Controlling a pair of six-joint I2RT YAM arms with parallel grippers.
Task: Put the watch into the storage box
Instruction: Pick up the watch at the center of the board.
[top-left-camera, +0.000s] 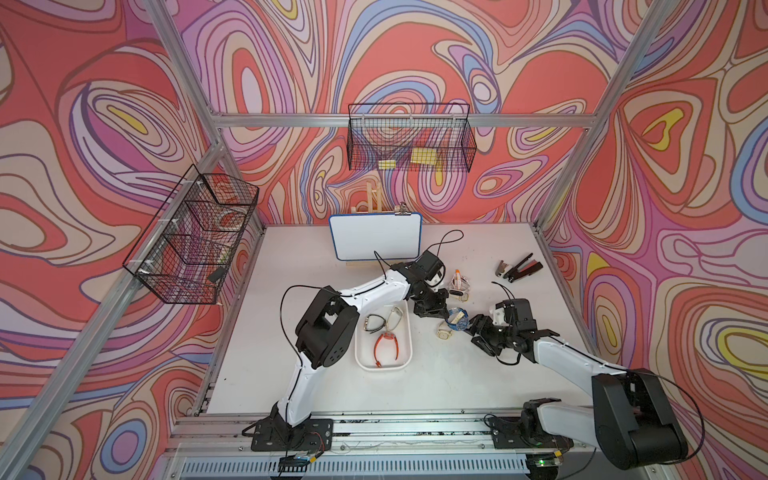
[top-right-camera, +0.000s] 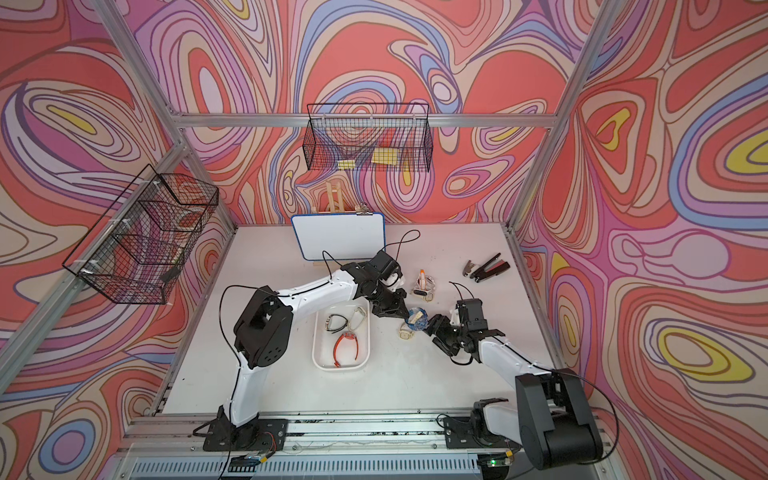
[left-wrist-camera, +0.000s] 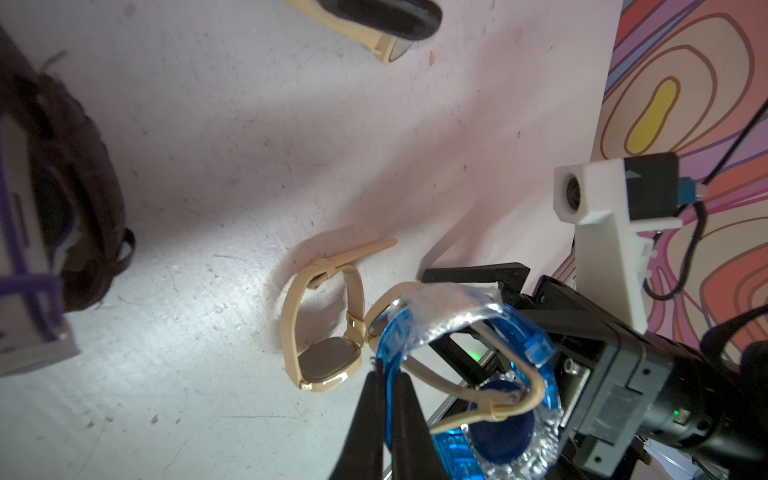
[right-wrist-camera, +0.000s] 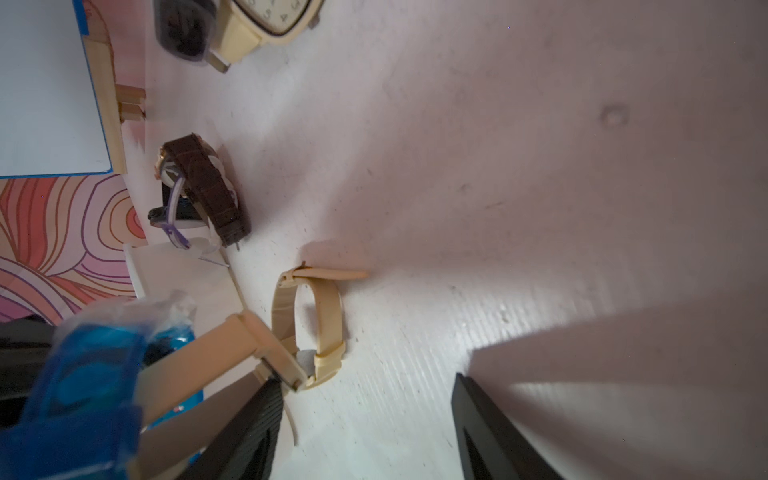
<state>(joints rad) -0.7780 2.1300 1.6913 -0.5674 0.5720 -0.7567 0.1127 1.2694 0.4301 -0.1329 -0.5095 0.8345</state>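
Observation:
A beige-strapped watch wrapped round a clear blue plastic holder hangs just above the table, right of the storage box. My left gripper is shut on the holder's blue rim. From the other side, my right gripper stands open beside the holder with nothing between its fingers; one fingertip is close to the strap's buckle. A second beige watch lies on the table just below. The white storage box holds an orange watch and two others.
More watches on packaging lie behind the grippers. Dark hand tools sit at the back right. A whiteboard stands at the back. Black wire baskets hang on the back frame and the left frame.

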